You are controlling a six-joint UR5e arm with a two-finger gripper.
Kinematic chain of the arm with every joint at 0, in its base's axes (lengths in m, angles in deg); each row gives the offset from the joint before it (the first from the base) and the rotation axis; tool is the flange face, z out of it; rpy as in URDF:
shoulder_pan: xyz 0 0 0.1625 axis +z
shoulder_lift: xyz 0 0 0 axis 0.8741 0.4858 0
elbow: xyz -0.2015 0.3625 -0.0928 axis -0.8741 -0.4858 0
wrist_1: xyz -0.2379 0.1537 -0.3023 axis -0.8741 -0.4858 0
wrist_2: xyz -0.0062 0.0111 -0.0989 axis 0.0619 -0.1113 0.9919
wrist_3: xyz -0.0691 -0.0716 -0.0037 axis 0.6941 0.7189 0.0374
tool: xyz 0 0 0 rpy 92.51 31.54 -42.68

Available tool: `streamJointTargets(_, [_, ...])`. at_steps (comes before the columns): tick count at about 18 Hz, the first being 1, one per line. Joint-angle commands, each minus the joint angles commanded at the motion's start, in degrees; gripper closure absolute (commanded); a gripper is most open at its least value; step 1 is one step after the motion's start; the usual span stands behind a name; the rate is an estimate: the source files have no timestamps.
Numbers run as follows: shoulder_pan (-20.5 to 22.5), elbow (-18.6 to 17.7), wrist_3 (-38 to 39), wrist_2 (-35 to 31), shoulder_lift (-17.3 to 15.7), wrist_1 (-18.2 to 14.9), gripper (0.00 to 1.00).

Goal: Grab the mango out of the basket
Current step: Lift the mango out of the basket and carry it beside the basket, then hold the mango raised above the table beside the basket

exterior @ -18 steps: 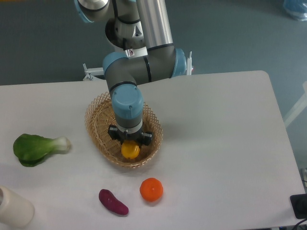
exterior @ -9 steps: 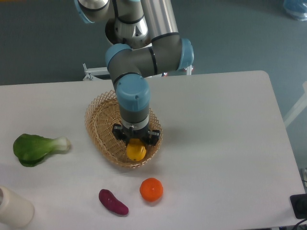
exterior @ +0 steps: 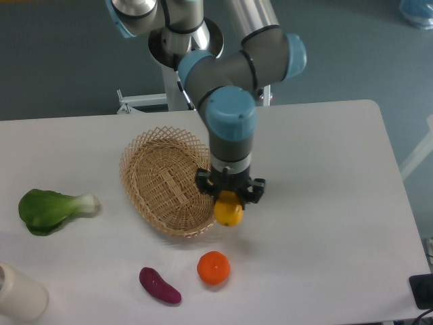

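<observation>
Mango [exterior: 229,212] in gripper [exterior: 229,200], right of basket [exterior: 162,183], behind orange [exterior: 214,267].

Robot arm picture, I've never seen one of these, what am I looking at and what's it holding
This is one view from a fixed camera looking down at a white table. The grey and blue jointed machine is a robot arm; its tip is a two-finger claw. The claw is shut on a yellow mango, held beside the rim of an empty wicker basket. Also on the table: an orange, a purple vegetable, a leafy green and a white bottle.
</observation>
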Motion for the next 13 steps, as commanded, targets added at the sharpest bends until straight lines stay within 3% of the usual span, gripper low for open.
streamJointTargets(6, [5.1, 1.3, -13.9, 0.0, 1.1, 0.0, 0.59])
streamJointTargets(13, [5.2, 4.1, -19.3, -0.7, 2.6, 0.0, 0.58])
